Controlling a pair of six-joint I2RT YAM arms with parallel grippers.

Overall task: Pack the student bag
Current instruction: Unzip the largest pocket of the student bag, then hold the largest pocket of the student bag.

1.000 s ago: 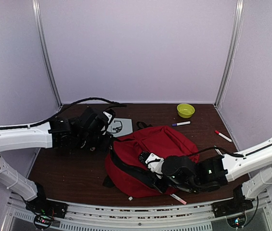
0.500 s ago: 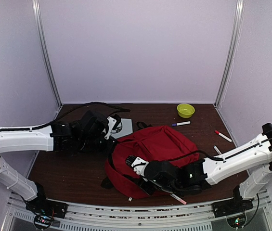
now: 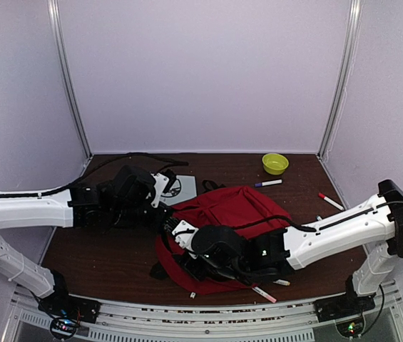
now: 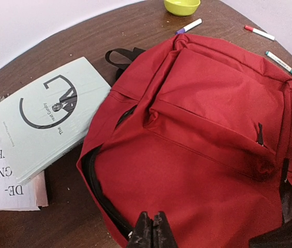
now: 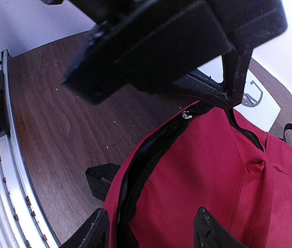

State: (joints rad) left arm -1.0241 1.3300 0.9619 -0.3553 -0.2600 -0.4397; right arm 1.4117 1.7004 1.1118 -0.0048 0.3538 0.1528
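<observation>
The student bag (image 3: 237, 206) is a big red backpack lying flat mid-table, its black main zipper partly open along the near-left edge (image 5: 146, 160). My left gripper (image 4: 153, 230) is shut on the bag's left edge beside the zipper pull (image 5: 187, 114) and holds that edge up a little. In the top view it sits at the bag's upper-left corner (image 3: 164, 214). My right gripper (image 5: 153, 232) is open. Its two fingers straddle the red fabric next to the gaping zipper and hold nothing. From above, the right gripper (image 3: 177, 239) lies over the bag's left front.
A pale green book (image 4: 42, 119) lies left of the bag on another book. A yellow-green bowl (image 3: 274, 163) stands at the back. Markers lie around: purple-capped (image 3: 267, 183), red (image 3: 331, 201), green-tipped (image 4: 281, 61), pink by the front edge (image 3: 264, 293). A black strap (image 5: 102, 181) sticks out.
My right arm swept left across the bag's front and its gripper opened. The left gripper stayed shut and shifted slightly toward the bag's left edge.
</observation>
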